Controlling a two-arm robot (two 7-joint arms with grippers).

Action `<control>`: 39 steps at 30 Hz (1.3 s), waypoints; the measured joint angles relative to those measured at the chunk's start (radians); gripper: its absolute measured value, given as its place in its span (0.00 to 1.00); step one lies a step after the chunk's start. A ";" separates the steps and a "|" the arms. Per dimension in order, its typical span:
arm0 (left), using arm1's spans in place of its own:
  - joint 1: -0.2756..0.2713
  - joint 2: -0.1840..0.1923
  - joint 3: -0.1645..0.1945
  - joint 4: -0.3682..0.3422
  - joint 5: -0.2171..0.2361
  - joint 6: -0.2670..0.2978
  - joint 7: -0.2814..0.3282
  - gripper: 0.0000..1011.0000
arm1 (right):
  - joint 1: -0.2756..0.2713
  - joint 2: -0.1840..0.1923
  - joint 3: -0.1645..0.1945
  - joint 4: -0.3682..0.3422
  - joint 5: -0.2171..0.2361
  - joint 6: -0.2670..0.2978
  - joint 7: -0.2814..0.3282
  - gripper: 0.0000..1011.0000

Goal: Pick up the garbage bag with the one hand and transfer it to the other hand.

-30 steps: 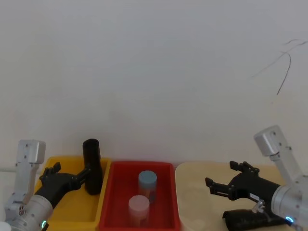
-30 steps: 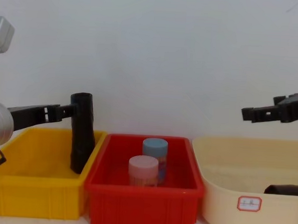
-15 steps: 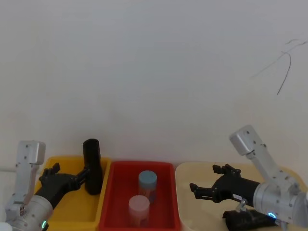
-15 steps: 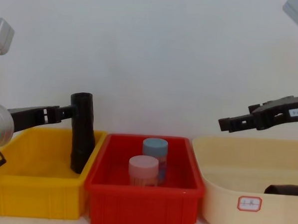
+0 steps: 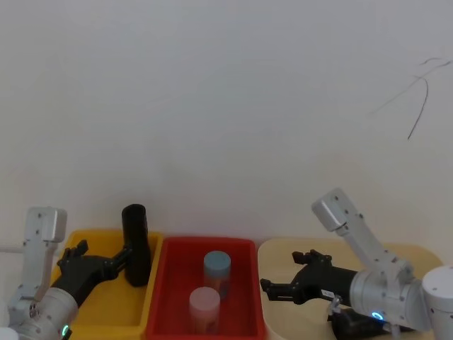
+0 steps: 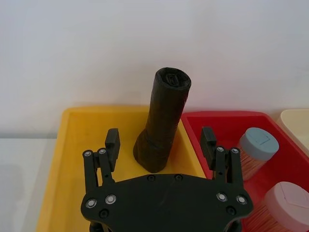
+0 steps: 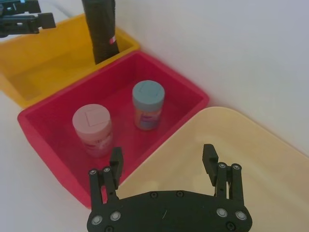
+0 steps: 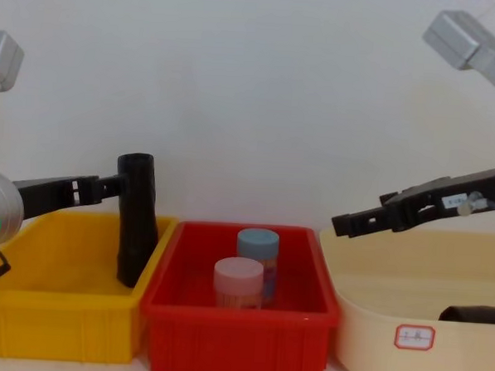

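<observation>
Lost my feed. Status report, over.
Left hand open at the bag. Right hand open over red bin's edge. Bag standing in yellow bin, ungripped. Two jars low between hands.

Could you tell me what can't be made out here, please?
- Chest view: most of the slimmer black roll, behind the beige bin's wall.
- Chest view: the label's text, too small.
- Head view: whether the left gripper touches the garbage bag.
</observation>
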 joint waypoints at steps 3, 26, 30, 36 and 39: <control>0.000 0.000 0.000 0.000 0.000 0.000 0.000 0.99 | 0.008 -0.007 -0.008 0.011 -0.003 0.001 0.010 0.99; 0.000 -0.001 0.000 0.001 0.001 0.000 0.001 0.99 | 0.096 -0.055 -0.108 0.100 -0.035 -0.059 0.135 0.99; 0.000 -0.001 0.000 0.001 0.001 0.000 0.001 0.99 | 0.111 -0.067 -0.121 0.121 -0.041 -0.065 0.146 0.99; 0.000 -0.001 0.000 0.001 0.001 0.000 0.001 0.99 | 0.134 -0.088 -0.142 0.162 -0.053 -0.072 0.164 0.99; 0.000 -0.001 0.000 0.001 0.001 0.000 0.001 0.99 | 0.144 -0.098 -0.150 0.183 -0.058 -0.075 0.172 0.99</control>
